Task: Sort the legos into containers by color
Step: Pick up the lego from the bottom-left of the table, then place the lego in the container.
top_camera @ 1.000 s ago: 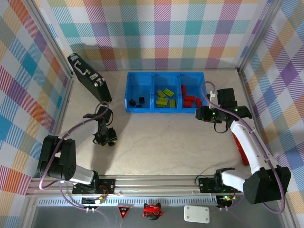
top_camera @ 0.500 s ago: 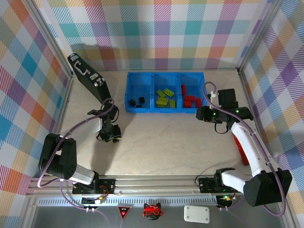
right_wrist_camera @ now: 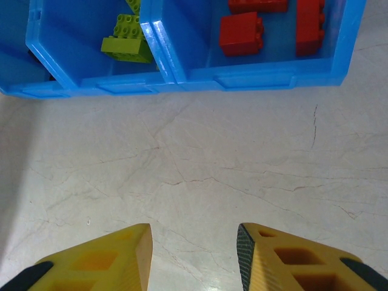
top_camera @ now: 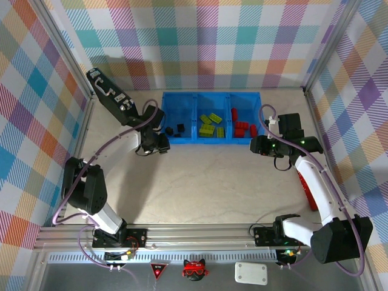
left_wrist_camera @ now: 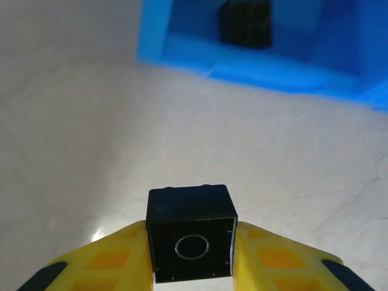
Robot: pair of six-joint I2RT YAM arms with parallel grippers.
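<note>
Black cube lego, ringed face, in left end effector

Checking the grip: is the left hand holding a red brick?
No, the left hand is shut on a small black brick.

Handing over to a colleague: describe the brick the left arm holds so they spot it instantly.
Find the blue tray at the table's far side. Just short of its left corner, the left gripper is shut on a small black cube. Unlike the black bricks lying in the tray, it is pinched between yellow fingers.
</note>
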